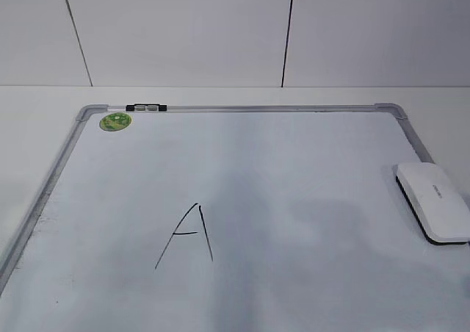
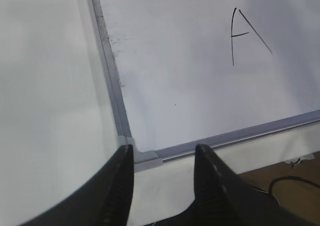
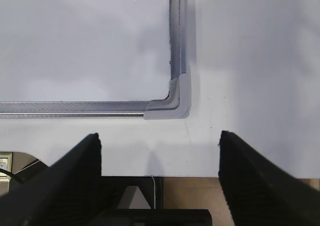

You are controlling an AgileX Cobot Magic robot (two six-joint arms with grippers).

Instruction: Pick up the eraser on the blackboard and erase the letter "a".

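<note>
We are viewing the blackboard lying flat on the white worktop. The eraser is resting on the blackboard at its right frame edge. A capital "A" is showing left of the board's centre; we are seeing no lowercase "a". The left end effector is hovering over the board's near left corner, fingers parted, gripping nothing. The right end effector is hovering before the near right corner, fingers spread wide and empty.
</note>
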